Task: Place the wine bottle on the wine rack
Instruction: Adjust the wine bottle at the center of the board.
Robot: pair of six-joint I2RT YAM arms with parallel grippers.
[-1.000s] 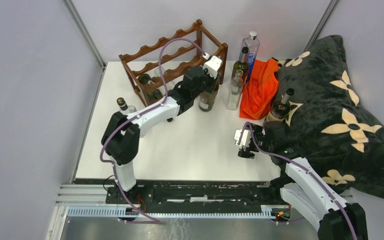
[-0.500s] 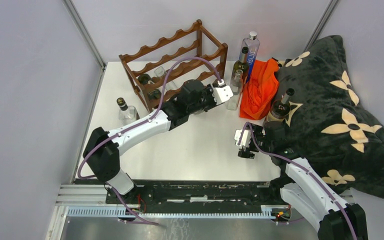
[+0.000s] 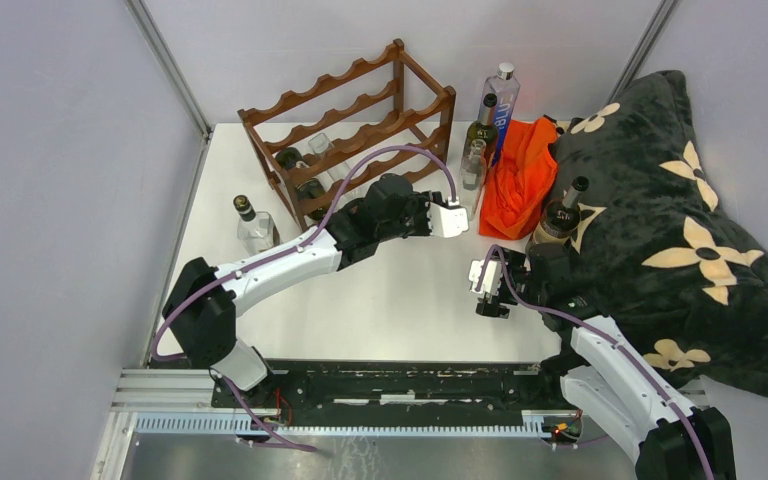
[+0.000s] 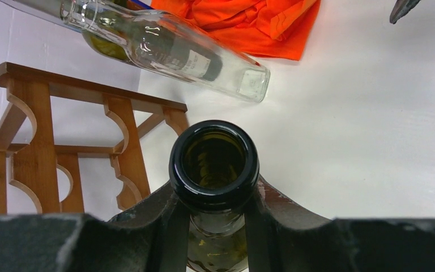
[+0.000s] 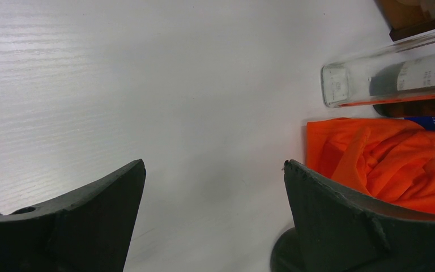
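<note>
Nearest the arm bases, well to the right of the wine rack (image 4: 31,153) and on its near side, the right gripper (image 5: 213,170) is held low over the white table (image 3: 390,300), its fingers spread wide with nothing between them. Closer to the rack, just off the near side of its right end, the left gripper (image 4: 215,212) is clamped on the neck of the wine bottle (image 4: 215,192). This is a dark green bottle whose open mouth is turned to the wrist camera. From above its body is hidden under the arm, and it is not resting on the rack. Left of the rack a small clear bottle (image 3: 253,228) is stood on the table. Inside the rack a dark bottle (image 3: 290,158) is seen lying. Just right of the rack a slim clear bottle (image 3: 473,165), a green bottle (image 3: 480,125) and a tall blue bottle (image 3: 501,95) are grouped. An orange cloth (image 3: 520,175) is beside them, and a black flowered blanket (image 3: 660,230) is spread farther right.
</note>
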